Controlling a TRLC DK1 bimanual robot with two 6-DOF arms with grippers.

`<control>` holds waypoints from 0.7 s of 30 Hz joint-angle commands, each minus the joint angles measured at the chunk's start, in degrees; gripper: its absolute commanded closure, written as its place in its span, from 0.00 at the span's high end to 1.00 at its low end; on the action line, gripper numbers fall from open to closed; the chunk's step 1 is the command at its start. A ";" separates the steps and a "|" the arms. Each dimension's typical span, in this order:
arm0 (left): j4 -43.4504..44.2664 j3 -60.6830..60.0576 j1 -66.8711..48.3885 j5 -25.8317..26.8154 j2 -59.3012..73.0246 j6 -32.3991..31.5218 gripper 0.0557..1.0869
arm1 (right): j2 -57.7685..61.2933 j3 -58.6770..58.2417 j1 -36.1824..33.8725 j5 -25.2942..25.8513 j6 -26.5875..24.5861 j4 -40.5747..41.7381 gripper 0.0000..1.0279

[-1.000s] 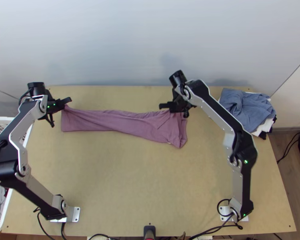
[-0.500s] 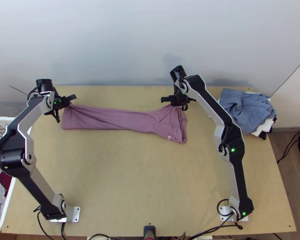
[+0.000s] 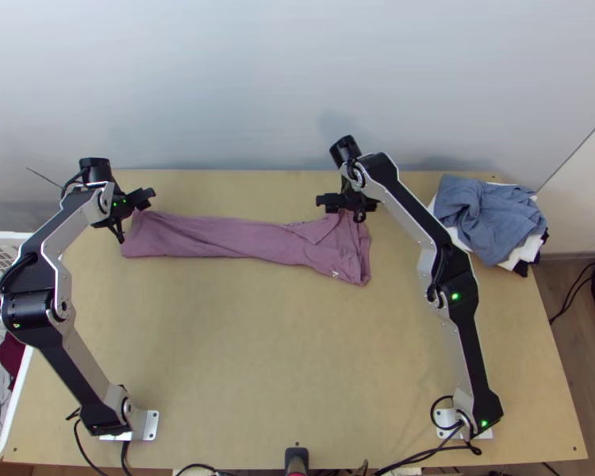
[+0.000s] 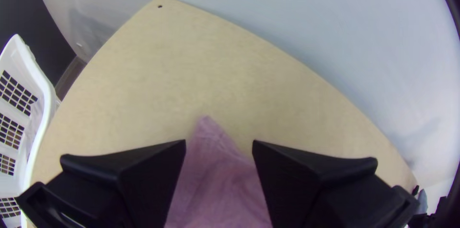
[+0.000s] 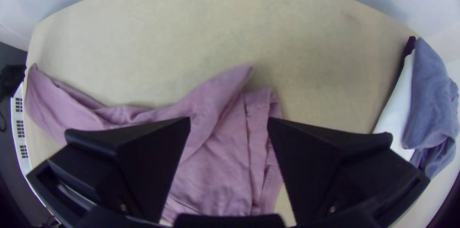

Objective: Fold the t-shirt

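L gripper point(image 4: 219, 142) & R gripper point(image 5: 229, 119) hanging released over mauve T-shirt point(image 3: 258, 244) ends; flap point(image 5: 224, 86) (loose, peaked) poss. slumping crooked if R is snagging it.

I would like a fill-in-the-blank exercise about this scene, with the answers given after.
The fingers of both the left gripper and the right gripper are ____. On the table, the t-shirt lies to the ____ of the blue garment. The basket is ____ in colour.
Answers: open; left; white.
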 commanded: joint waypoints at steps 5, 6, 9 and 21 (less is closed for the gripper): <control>-7.62 1.46 1.36 0.69 -2.38 -0.64 0.87 | -5.57 -1.05 0.84 0.44 1.47 -2.02 0.96; -9.03 1.28 1.54 0.86 -2.73 0.15 0.87 | -6.37 -1.14 0.84 0.26 1.47 -2.72 0.96; -10.96 -0.65 1.89 0.95 -3.61 2.35 0.87 | -9.00 -1.66 1.72 -0.62 1.29 -5.80 0.96; -9.65 -4.43 0.57 0.86 -2.90 5.51 0.87 | -14.19 -5.71 10.51 -3.87 -0.82 -10.37 0.96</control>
